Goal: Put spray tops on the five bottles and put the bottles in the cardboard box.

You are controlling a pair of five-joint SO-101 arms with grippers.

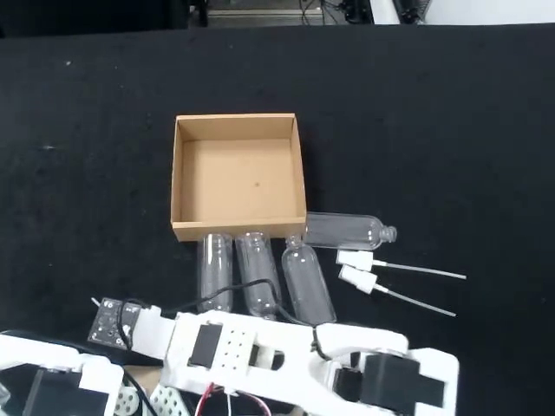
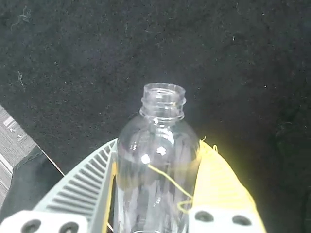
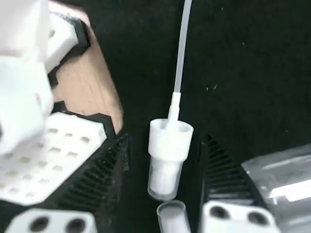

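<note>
A clear bottle [image 2: 158, 165] with an open neck and no spray top sits between the grey and yellow fingers of my left gripper [image 2: 160, 143], which is shut on it. A white spray top [image 3: 167, 145], its thin tube pointing away, stands between the black fingers of my right gripper [image 3: 165, 141]; a gap shows on each side, so it is open. The cardboard box [image 1: 238, 229] stands empty at mid-table. Three capless bottles [image 1: 257, 273] lie side by side at its near wall, and another bottle [image 1: 342, 230] lies across at its near right corner. Two spray tops [image 1: 355, 259] lie beside that one.
White arm bodies [image 1: 217, 347] crowd the near edge of the black cloth. A small circuit board [image 1: 108, 322] sticks out at the near left. Bare wood [image 3: 92, 97] and white arm parts [image 3: 29, 63] show in the right wrist view.
</note>
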